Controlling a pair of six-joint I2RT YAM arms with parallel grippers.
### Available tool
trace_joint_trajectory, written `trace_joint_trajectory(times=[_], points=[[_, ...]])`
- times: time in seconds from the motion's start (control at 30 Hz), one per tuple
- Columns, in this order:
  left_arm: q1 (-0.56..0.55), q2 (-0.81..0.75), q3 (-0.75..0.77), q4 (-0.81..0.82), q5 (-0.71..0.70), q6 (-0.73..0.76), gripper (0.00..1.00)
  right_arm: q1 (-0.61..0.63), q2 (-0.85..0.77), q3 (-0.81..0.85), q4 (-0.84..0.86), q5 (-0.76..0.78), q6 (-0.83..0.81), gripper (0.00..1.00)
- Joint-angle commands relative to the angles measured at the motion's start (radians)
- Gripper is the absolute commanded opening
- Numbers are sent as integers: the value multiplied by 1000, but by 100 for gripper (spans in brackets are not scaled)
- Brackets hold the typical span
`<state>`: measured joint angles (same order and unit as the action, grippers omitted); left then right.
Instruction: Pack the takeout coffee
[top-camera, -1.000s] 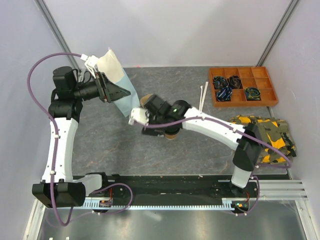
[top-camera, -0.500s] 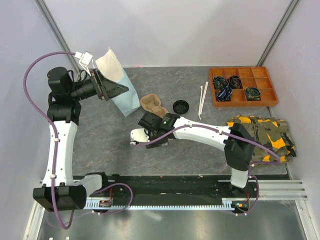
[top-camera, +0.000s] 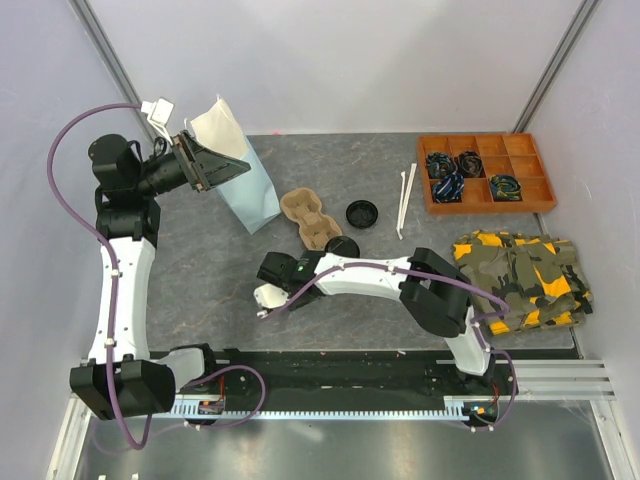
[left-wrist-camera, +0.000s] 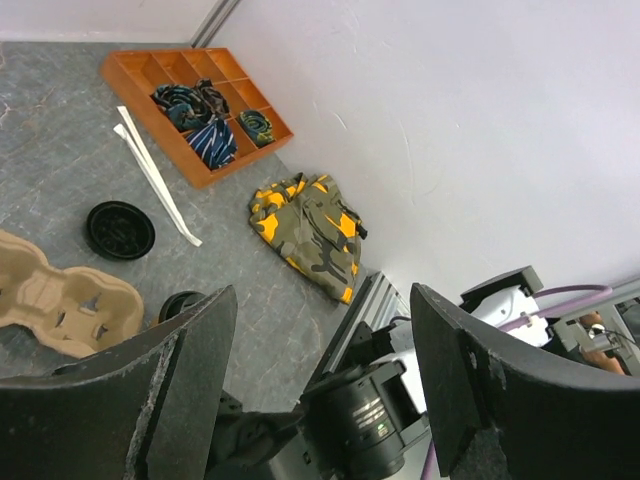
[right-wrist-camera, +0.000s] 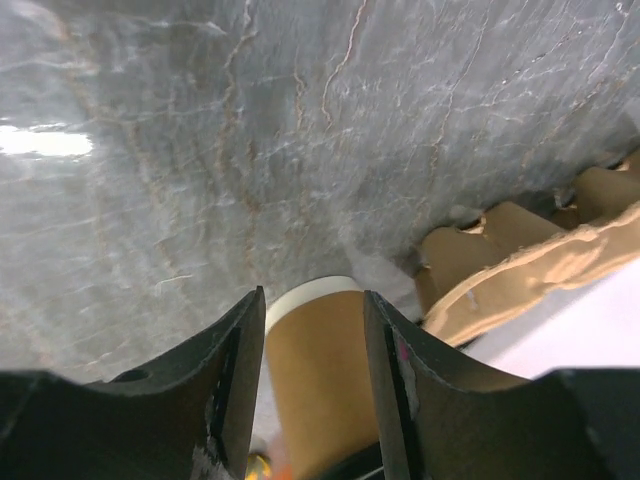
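Tan round paper cup (right-wrist-camera: 320, 385) sits clamped between the right jaws, near the grey worktop (right-wrist-camera: 150, 150); the left jaws stand open. Light and crushable, I judge: squeeze gently mid-wall.

Grey marbled counter (top-camera: 200, 280) bearing a pulp carrier (top-camera: 310, 220), loose black lid (top-camera: 362, 213), white sticks (top-camera: 403, 200), orange divided tray (top-camera: 480, 207), camouflage cloth (top-camera: 520, 275).
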<state>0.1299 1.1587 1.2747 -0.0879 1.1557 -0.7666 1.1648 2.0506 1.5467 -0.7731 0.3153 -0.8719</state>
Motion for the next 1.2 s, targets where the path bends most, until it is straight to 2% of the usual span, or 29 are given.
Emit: trace_joint_trajectory(times=[0.0, 0.63, 1.17], points=[[7, -1, -9, 60, 27, -53, 78, 12, 19, 6, 47, 159, -55, 52], [8, 13, -26, 85, 30, -72, 79, -77, -21, -161, 41, 211, -79, 53], [7, 42, -41, 128, 42, -92, 80, -301, -70, -283, 100, 235, -190, 55]])
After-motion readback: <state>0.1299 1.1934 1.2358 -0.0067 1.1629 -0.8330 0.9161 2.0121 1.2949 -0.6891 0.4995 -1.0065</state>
